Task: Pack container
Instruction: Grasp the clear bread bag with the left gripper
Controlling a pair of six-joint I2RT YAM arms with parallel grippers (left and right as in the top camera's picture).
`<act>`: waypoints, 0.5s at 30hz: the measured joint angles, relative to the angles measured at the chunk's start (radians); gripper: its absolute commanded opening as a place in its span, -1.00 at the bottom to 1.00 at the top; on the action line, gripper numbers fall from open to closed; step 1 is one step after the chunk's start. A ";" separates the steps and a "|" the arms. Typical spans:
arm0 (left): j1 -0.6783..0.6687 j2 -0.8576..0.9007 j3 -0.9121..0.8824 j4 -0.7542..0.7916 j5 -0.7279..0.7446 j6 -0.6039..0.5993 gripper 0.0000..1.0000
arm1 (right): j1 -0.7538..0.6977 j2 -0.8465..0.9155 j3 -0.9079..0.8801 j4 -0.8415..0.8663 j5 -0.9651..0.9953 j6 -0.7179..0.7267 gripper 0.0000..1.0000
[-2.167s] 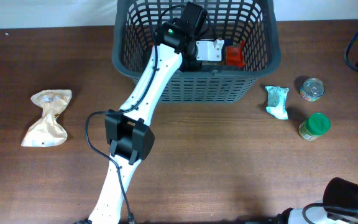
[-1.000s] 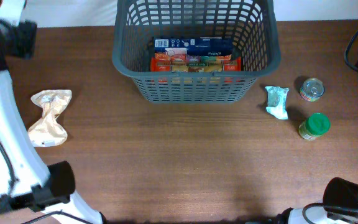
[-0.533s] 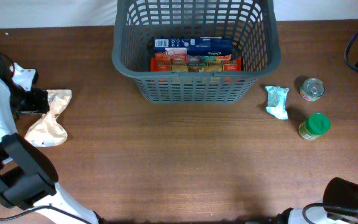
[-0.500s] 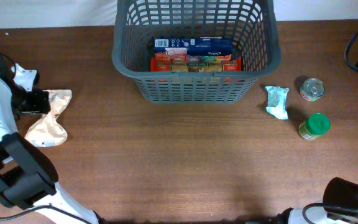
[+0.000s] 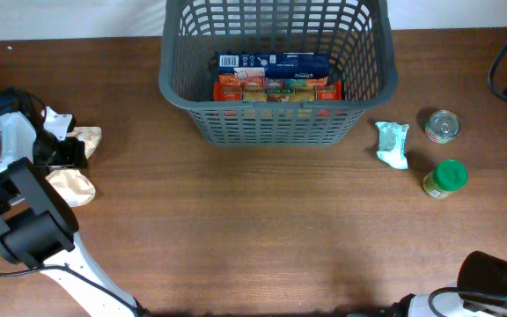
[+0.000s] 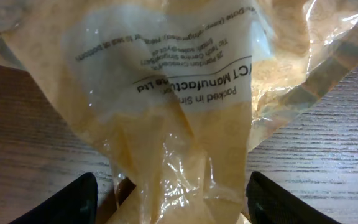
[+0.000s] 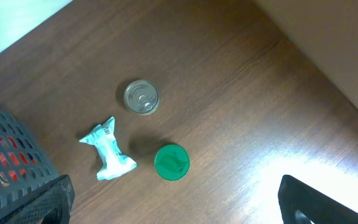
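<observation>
The dark grey slotted basket stands at the back centre and holds a blue box and red-orange packets; its corner shows in the right wrist view. A tan plastic bag of powder lies at the far left and fills the left wrist view. My left gripper is open, with its jaws on either side of the bag's pinched waist. My right gripper is open and empty, high above the table's right end.
Right of the basket lie a teal packet, a silver can and a green-lidded jar. A black cable curls at the back right corner.
My left arm has swung from the basket to the far left, and its gripper has come in over the tan bag's waist. The basket's contents have shifted, but the right-side items have not moved.
</observation>
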 measured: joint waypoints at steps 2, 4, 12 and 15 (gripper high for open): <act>-0.001 0.000 0.000 0.001 0.000 0.000 0.18 | 0.000 0.000 0.000 0.000 0.000 0.000 0.97; -0.002 0.000 0.000 0.001 0.000 -0.002 -0.45 | 0.000 0.000 0.000 0.000 0.000 0.000 0.98; -0.003 0.005 0.001 -0.008 0.000 0.010 -0.96 | 0.000 0.000 0.000 0.000 0.000 0.000 0.98; -0.003 0.005 0.004 -0.021 0.002 0.010 -0.97 | 0.000 0.000 0.000 0.000 0.000 0.000 0.98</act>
